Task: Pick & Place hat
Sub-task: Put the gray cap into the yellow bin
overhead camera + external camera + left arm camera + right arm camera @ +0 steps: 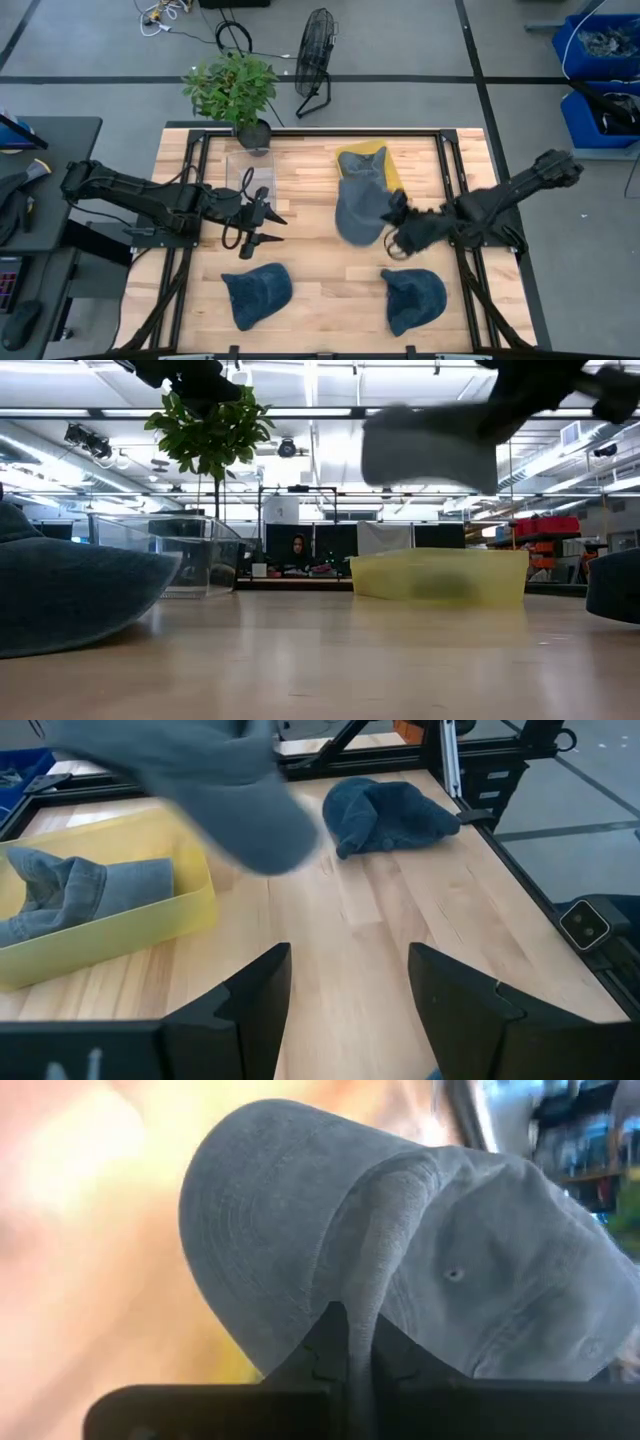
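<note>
Right pincer (392,222): clenched on a fold of the grey hat (358,212), holding it in the air; the low view shows the hat well above the counter (310,262).
Hat position: in the high view it hangs over the near end of the yellow bin (389,162), partly past its rim, beside a folded grey hat (362,165) already lying inside.
Left pincer (262,222): released, fingers (250,1010) spread, hovering over the counter's left half, holding nothing, waiting.
Risk 1: grip is on a thin pinch of cloth only (right wrist view); the fabric could slip out during a swing, dropping the hat short of the bin.
Risk 2: the hat hangs half off the bin edge; letting go here would likely drape it on the wall or drop it outside.
Risk 3: the bin looks light; a low pass could nudge it or snag the hat on the rim.
Surface: pale wood-plank counter in a black frame; 2 blue hats lie at the near edge, left (257,292) and right (414,297); a clear box (248,165) and a potted plant (236,92) sit at the far left.
Room: grey floor with dark lines, floor fan (314,60), blue crates (596,70) at right; low view shows an open office, a person seated far behind.
</note>
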Tool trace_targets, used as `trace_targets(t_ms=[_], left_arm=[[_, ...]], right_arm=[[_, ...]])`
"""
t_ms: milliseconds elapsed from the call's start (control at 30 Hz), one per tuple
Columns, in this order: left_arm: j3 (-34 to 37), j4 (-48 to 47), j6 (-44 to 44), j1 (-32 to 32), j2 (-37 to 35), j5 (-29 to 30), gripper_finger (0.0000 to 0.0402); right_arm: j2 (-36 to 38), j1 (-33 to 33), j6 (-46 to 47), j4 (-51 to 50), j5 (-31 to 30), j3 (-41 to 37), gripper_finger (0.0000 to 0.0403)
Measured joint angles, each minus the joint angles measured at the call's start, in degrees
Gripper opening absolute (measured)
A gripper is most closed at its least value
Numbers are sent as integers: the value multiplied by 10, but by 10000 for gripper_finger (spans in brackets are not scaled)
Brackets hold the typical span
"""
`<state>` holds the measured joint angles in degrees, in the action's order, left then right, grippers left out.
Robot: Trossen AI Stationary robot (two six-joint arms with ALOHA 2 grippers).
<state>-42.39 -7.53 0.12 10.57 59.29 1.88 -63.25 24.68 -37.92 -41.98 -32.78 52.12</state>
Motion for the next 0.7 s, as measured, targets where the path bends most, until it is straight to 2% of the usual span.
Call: trace_targets(t_ms=[200, 400, 600, 700], left_arm=[[0, 1, 0, 0, 0, 17, 208], [0, 2, 0, 0, 0, 64, 208], [0, 3, 0, 0, 0, 75, 208], [0, 3, 0, 0, 0, 75, 208]], right_arm=[[12, -119, -125, -82, -16, 0, 8], [4, -226, -287, -71, -14, 0, 8], [-19, -304, -342, -55, 100, 0, 8], [-36, -324, -361, -44, 114, 0, 8]])
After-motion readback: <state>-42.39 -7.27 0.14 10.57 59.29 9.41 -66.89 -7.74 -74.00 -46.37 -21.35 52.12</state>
